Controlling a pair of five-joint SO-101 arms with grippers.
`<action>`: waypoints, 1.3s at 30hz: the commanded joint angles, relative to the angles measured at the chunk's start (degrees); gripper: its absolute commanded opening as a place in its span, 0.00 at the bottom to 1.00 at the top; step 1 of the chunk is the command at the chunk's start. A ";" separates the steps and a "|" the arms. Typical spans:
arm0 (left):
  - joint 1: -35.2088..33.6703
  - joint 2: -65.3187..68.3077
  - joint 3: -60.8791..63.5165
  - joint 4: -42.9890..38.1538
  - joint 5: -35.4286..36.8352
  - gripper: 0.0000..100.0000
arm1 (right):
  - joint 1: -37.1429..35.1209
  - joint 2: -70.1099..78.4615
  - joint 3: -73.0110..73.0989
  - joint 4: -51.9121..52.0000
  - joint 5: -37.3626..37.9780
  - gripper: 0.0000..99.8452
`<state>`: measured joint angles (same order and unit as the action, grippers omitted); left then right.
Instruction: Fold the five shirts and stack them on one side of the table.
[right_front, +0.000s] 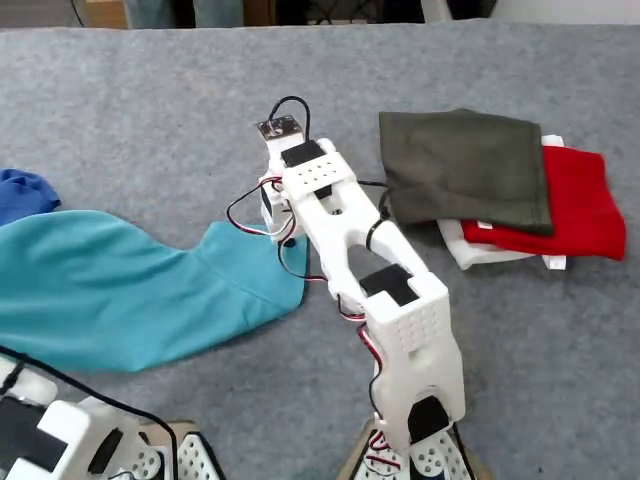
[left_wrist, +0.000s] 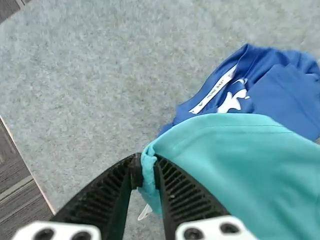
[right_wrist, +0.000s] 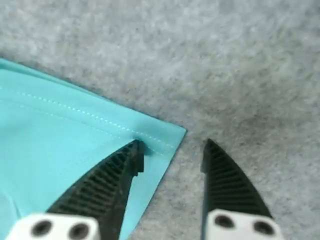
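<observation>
Teal shirt (right_front: 120, 290) lies spread on the left half of the grey table cover (right_front: 150, 100), toward the near side. Left gripper (left_wrist: 145, 175) is clamped on a bunched edge of it, next to the blue shirt (right_front: 22, 192) crumpled at the far left edge. Right gripper (right_wrist: 172, 150) is spread wide over the teal shirt's right corner near the table's middle, one finger above the hem and the other above bare cover. On the right sits a stack: olive shirt (right_front: 465, 165) on top, red shirt (right_front: 580, 210) under it, white shirt (right_front: 480, 248) at the bottom.
</observation>
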<state>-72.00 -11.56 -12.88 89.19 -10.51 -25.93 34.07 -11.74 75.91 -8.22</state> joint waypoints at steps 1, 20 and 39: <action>-1.80 -2.02 3.12 -3.25 -1.85 0.03 | -0.26 -0.40 -2.86 -0.26 -0.53 0.06; -16.75 -1.58 32.48 -19.25 -19.78 0.03 | -0.18 -0.75 -5.49 5.98 2.02 0.02; -35.38 -1.49 43.74 -28.75 -50.02 0.03 | 7.12 -9.98 -12.62 24.88 9.93 0.02</action>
<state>-106.11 -11.56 30.37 60.09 -55.69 -20.75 30.37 -25.89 100.18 0.66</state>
